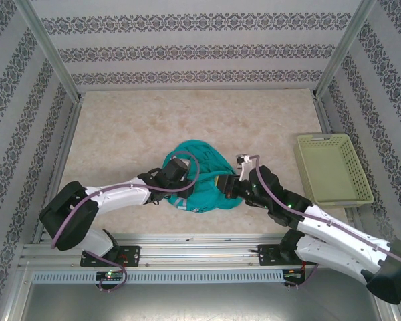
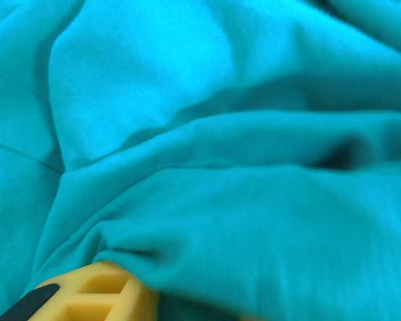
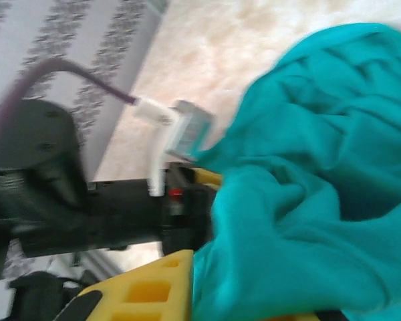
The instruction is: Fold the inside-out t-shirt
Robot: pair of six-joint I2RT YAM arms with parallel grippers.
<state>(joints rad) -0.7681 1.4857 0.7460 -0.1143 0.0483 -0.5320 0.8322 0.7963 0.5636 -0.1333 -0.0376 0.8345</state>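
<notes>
Teal t-shirt [image 1: 207, 157] bunched overhead, basket [image 1: 331, 170] at right, creases close-up at wrists

t-shirt [image 1: 210, 160]: 1, teal
basket [image 1: 334, 170]: 1, pale yellow-green
table [image 1: 187, 120]: 1
robot arms: 2, the left arm [image 1: 113, 196] and the right arm [image 1: 327, 231]
walls [image 1: 187, 40]: 3, patterned

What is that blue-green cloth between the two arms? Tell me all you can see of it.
The t-shirt is mostly teal, soft cloth, crumpled into a deeply creased heap, not spread flat, on the table near its front edge. The left gripper and right gripper reach into its folds from either side.
</notes>
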